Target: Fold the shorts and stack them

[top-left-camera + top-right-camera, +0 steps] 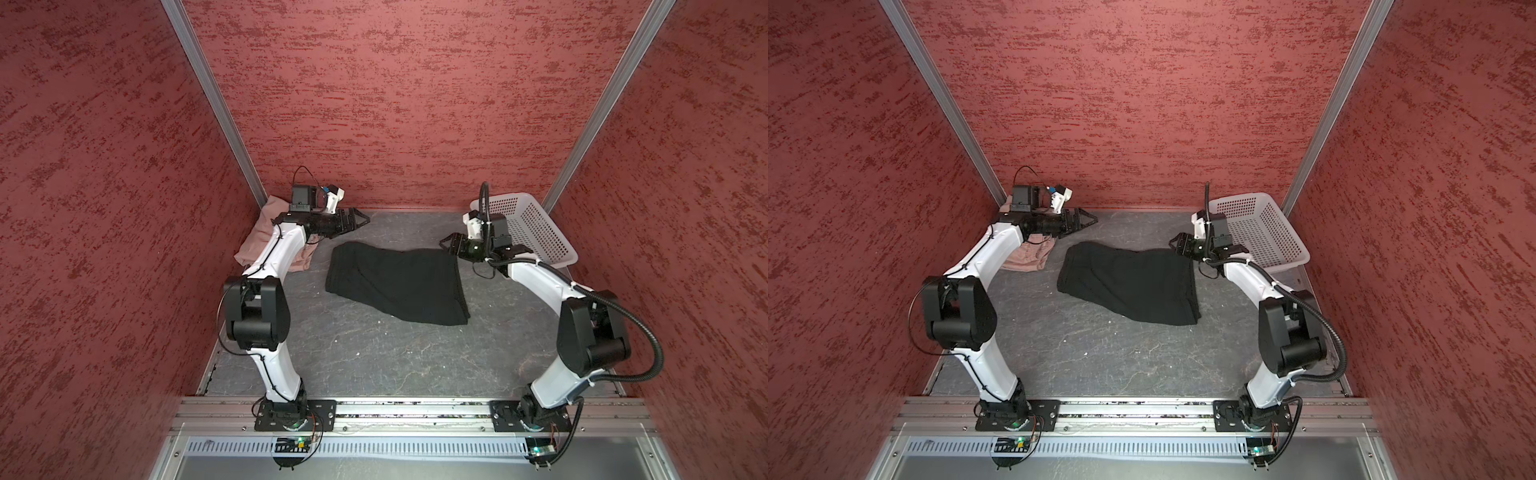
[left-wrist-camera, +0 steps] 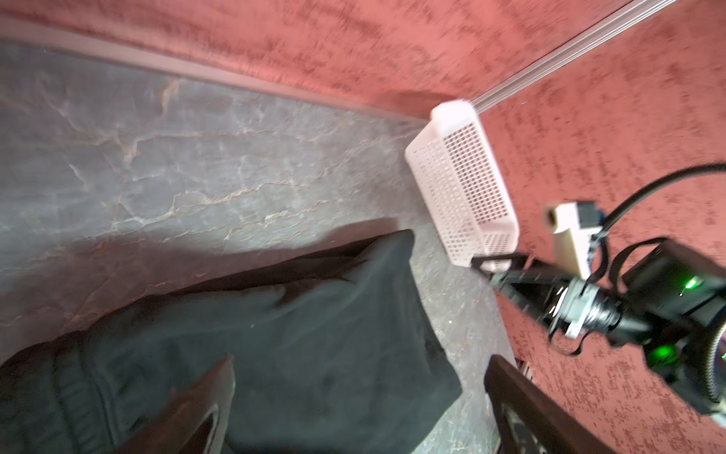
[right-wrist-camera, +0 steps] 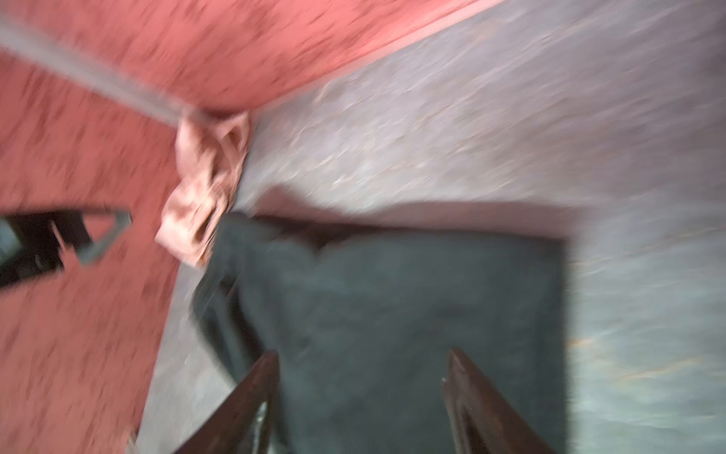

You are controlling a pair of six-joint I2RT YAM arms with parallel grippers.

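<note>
grey table (image 1: 374,353) bears black shorts (image 1: 395,282); left end effector (image 1: 365,219) and right end effector (image 1: 445,244) gape.

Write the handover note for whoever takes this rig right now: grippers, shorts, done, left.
Left gripper: open, holding nothing, above the table near the pink shorts.
Right gripper: open, holding nothing, at the far right corner of the black shorts.
Black shorts: flat mid-table, apparently folded over once.
Pink shorts: rumpled in the far left corner, partly under the left arm.
White basket: far right corner.
Done: both pairs are out on the table.
Left: finish folding, then stack; the pairs lie apart.
</note>
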